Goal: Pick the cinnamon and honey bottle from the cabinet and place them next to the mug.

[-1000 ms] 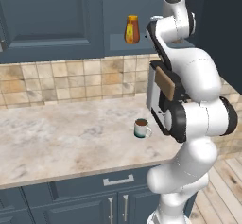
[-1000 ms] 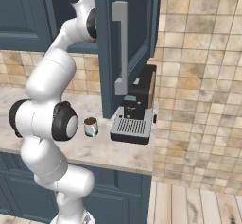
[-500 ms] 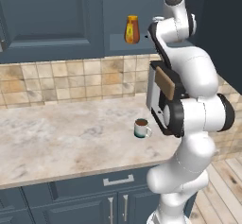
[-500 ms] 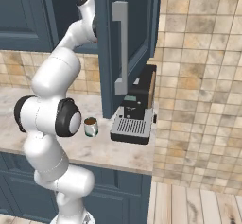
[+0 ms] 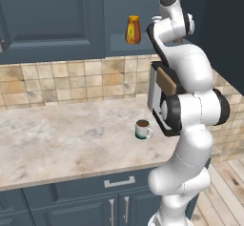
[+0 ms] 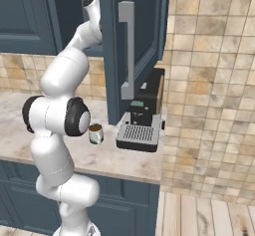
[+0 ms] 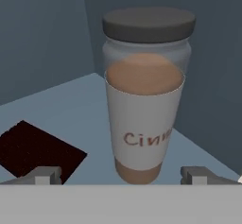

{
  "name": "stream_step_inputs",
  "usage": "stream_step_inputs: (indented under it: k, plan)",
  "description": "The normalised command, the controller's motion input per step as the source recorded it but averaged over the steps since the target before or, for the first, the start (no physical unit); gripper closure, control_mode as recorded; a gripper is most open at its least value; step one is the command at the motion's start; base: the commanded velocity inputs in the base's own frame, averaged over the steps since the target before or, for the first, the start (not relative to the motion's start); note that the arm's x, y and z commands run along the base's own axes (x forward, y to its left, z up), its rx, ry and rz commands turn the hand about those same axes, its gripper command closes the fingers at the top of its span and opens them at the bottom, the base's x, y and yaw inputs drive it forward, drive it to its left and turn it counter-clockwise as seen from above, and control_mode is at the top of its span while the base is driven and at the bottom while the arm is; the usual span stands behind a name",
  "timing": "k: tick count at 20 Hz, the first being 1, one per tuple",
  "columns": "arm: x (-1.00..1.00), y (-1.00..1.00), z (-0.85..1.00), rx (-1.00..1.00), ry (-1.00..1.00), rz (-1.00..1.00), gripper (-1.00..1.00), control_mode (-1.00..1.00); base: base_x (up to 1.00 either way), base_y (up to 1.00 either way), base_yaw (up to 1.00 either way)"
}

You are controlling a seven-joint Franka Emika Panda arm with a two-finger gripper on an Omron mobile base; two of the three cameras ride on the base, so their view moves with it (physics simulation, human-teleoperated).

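In the hand view the cinnamon [image 7: 144,100], a jar of brown powder with a grey cap and a white label, stands upright on the cabinet shelf [image 7: 71,109]. My gripper [image 7: 122,176] is open, with a fingertip low on each side of the jar and nothing held. The honey bottle [image 5: 133,29] stands in the cabinet niche [image 5: 119,44], left of my raised hand [image 5: 174,15]. Down on the counter sits the mug [image 5: 142,129], also seen as the mug [image 6: 95,133] beside my arm.
The open cabinet door [image 6: 134,46] with its long handle hangs right of my arm. A black coffee machine [image 6: 142,118] stands on the counter [image 5: 62,139] just right of the mug. A dark square patch [image 7: 38,154] lies on the shelf near my left fingertip.
My hand has shifted slightly at the cabinet niche. The jaws stay wide apart. Honey bottle and mug have not moved.
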Motion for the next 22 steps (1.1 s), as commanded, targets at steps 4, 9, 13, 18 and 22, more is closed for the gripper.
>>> stream_step_inputs:
  k: [4, 9, 13, 18, 22]
  plan:
    - [0.00, -0.08, 0.00, 0.00, 0.00, -0.05, -1.00, -1.00, 0.00, 0.00, 0.00]
    - [0.00, -0.01, 0.00, 0.00, 0.00, -0.06, -1.00, -1.00, 0.00, 0.00, 0.00]
    - [0.04, -0.02, 0.00, 0.00, 0.00, -0.06, -1.00, -1.00, 0.00, 0.00, 0.00]
    - [0.06, -0.08, -0.05, 0.00, 0.00, -0.07, -1.00, -1.00, 0.00, 0.00, 0.00]
    - [0.06, -0.04, -0.08, 0.00, 0.00, -0.06, -1.00, -1.00, 0.00, 0.00, 0.00]
